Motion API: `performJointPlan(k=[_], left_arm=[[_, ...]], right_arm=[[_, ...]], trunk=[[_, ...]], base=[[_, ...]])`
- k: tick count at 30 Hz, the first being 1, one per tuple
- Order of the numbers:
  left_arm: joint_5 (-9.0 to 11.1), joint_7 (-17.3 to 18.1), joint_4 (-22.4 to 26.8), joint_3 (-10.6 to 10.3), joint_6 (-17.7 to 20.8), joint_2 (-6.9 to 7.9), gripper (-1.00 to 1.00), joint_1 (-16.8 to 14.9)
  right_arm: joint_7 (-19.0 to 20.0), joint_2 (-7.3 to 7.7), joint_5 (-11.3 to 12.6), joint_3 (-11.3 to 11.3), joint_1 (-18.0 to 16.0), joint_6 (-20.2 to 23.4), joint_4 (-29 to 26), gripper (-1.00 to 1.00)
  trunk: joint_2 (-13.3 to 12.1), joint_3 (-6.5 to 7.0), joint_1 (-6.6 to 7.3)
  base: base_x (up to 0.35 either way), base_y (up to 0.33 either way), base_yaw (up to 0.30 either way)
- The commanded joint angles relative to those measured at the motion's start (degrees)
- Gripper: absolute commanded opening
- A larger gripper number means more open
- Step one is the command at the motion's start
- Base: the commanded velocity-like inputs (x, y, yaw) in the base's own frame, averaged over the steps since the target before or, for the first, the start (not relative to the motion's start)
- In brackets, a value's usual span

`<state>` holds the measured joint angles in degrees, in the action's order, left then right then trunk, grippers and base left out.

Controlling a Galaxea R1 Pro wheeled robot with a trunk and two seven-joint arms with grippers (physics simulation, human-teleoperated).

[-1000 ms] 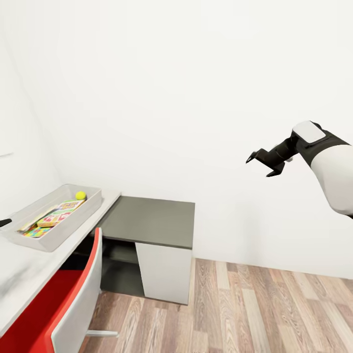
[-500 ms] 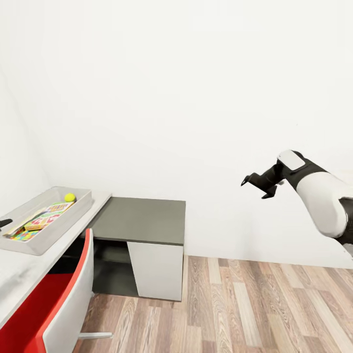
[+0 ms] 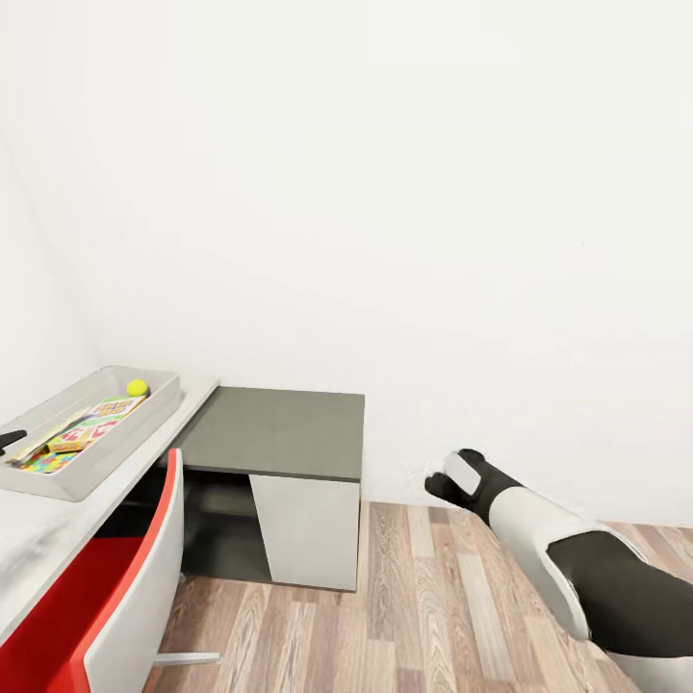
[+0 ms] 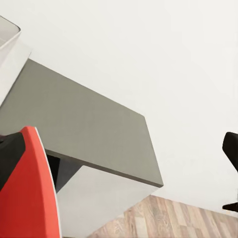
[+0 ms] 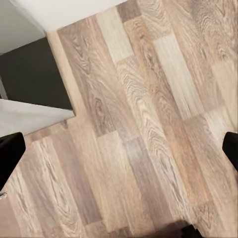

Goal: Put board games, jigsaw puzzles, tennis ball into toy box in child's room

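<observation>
While the toy box [image 3: 106, 445] sits on the table at far left, the right gripper [image 5: 119, 148], fingers spread, points floorward, well apart.

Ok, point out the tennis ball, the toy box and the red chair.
tennis ball [image 3: 137, 387]: head view, middle of the ball, inside the box.
toy box [image 3: 144, 421]: head view, its outer right wall.
red chair [image 3: 91, 577]: head view, the red seat.

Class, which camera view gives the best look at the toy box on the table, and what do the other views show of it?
The head view: the toy box sits almost wholly in view on the white table, with the tennis ball and colourful boxes inside. The left wrist view catches perhaps a pale corner of it; the right wrist view looks down at the wooden floor.
</observation>
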<state>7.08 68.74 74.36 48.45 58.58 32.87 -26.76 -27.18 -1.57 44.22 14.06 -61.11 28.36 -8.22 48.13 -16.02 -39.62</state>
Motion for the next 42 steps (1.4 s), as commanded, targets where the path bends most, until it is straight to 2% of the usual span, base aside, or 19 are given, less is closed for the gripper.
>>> performJointPlan(k=[1,3,5,9,13,21,26,31,38,40,42], left_arm=[[0.0,0.2,0.0,0.1,0.3,0.01,1.00,0.0],[0.0,0.2,0.0,0.1,0.3,0.01,1.00,0.0],[0.0,0.2,0.0,0.1,0.3,0.01,1.00,0.0],[0.0,0.2,0.2,0.0,0.4,0.01,1.00,0.0],[0.0,0.2,0.3,0.0,0.4,-0.01,1.00,0.0],[0.1,0.3,1.3,-0.1,0.4,-1.06,1.00,0.0],[0.1,0.3,1.7,-0.1,0.4,-1.80,1.00,0.0],[0.1,0.4,1.8,-0.2,0.4,-2.11,1.00,0.0],[0.0,0.3,5.5,-0.3,0.3,-3.99,1.00,0.1],[0.0,0.2,6.6,-1.4,0.7,-4.48,1.00,0.0],[0.0,0.1,7.8,-5.1,1.1,-4.47,1.00,-0.5]], right_arm=[[-0.3,-0.73,0.4,1.6,2.2,-2.6,-0.1,1.00],[-0.3,-1.71,0.4,2.7,6.7,-8.0,-0.1,1.00],[-0.3,-2.21,0.4,3.3,10.4,-11.3,-0.1,1.00],[-0.2,-2.48,0.3,3.6,16.0,-13.6,-0.1,1.00],[-0.2,-2.47,0.0,3.7,20.0,-14.1,-0.1,1.00],[-0.3,-2.54,0.4,3.6,21.6,-14.4,-0.1,1.00],[-0.2,-2.04,0.7,3.5,21.8,-17.5,0.0,1.00],[-0.2,-2.34,0.2,3.7,22.0,-18.6,0.0,1.00],[-0.1,-2.49,-0.5,3.8,23.6,-19.5,0.0,1.00],[-0.1,-2.46,-1.4,3.9,23.7,-19.6,0.0,1.00],[-0.1,-2.53,-2.8,3.9,23.8,-19.6,0.0,1.00]], trunk=[[0.1,-0.06,-0.01],[0.1,-0.06,-0.01],[0.1,-0.06,-0.01],[0.1,-0.06,-0.01],[0.1,-0.06,-0.01],[0.1,-0.06,-0.01],[0.1,-0.19,-0.01],[0.1,-0.38,-0.01],[0.1,-0.42,-0.01],[0.1,-0.42,-0.01],[0.1,-0.42,-0.01]], base=[[0.000,0.000,0.000],[0.000,0.000,0.000],[0.000,0.000,0.000],[0.000,0.000,0.000],[0.000,0.000,0.000],[0.000,-0.014,0.000],[0.000,-0.206,-0.060],[0.000,-0.073,-0.080],[0.000,-0.011,-0.012],[0.000,-0.002,-0.002],[0.000,0.000,0.000]])
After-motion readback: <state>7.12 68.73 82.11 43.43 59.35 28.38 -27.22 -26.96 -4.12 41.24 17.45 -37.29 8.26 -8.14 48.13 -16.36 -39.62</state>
